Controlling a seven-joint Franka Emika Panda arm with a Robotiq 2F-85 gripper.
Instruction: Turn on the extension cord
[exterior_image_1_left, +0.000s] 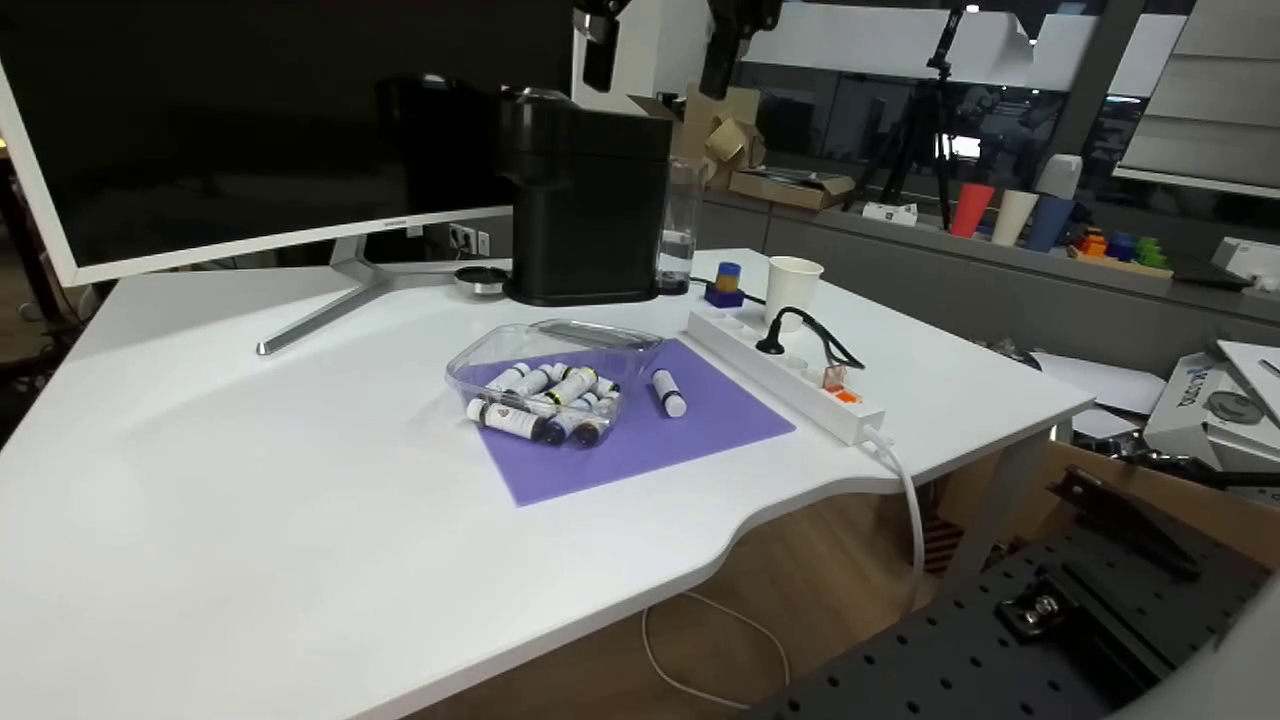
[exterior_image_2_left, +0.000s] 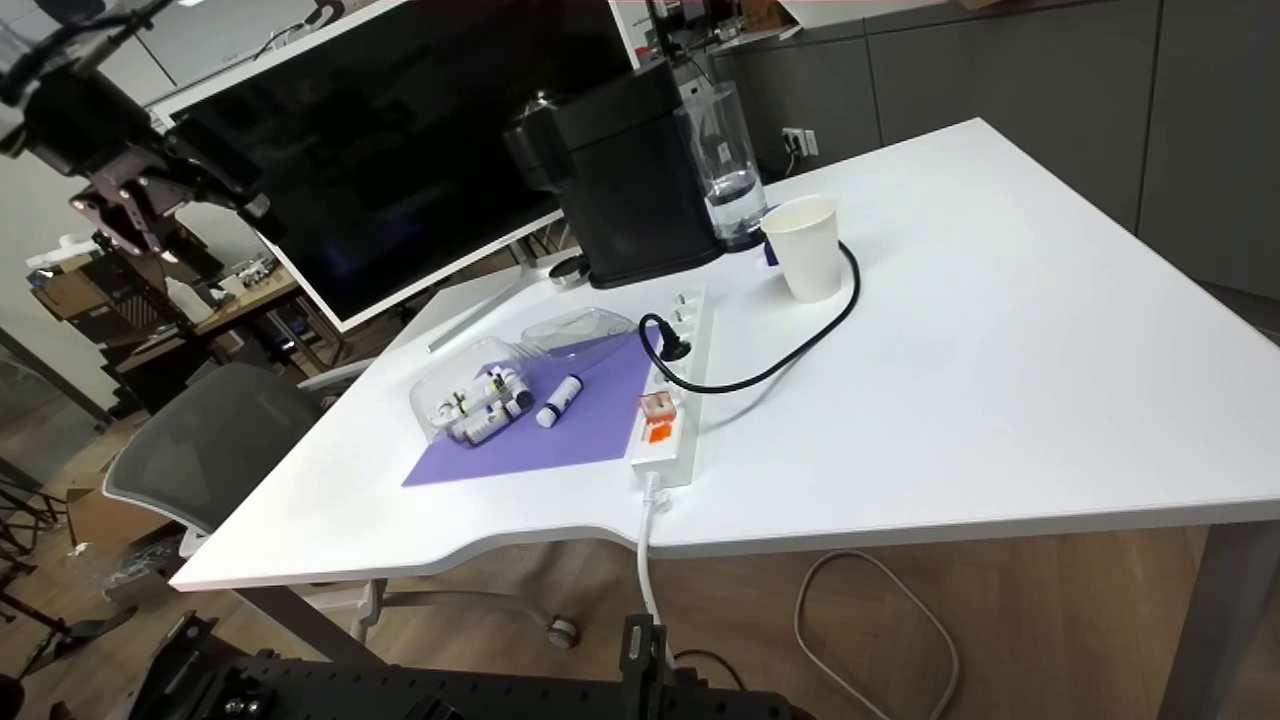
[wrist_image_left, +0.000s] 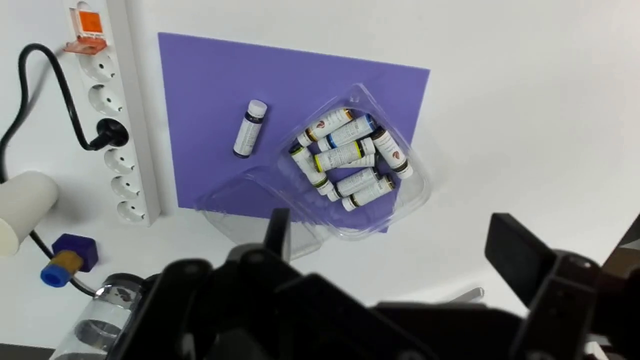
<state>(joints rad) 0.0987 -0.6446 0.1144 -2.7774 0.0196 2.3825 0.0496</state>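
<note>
The extension cord, a long white power strip, lies on the table in both exterior views (exterior_image_1_left: 775, 385) (exterior_image_2_left: 688, 425) and at the left of the wrist view (wrist_image_left: 134, 125). Its red-orange switch (exterior_image_1_left: 843, 396) is at the end nearest the white cable (exterior_image_1_left: 912, 510); the switch also shows in the wrist view (wrist_image_left: 90, 21). A clear orange cover (wrist_image_left: 86, 46) stands flipped up beside the switch. A black plug (wrist_image_left: 111, 134) sits in one socket. My gripper (exterior_image_1_left: 658, 80) is open and empty, high above the table and well apart from the strip; its fingers also show in the wrist view (wrist_image_left: 390, 225).
A purple mat (exterior_image_1_left: 640, 460) bears a clear plastic box (wrist_image_left: 425, 185) of small bottles and a loose bottle (wrist_image_left: 248, 131). A paper cup (exterior_image_2_left: 808, 250), black plug cable, stacked blocks (wrist_image_left: 75, 252), black machine (exterior_image_1_left: 590, 200), water tank (exterior_image_2_left: 722, 150) and monitor (exterior_image_1_left: 280, 110) stand around.
</note>
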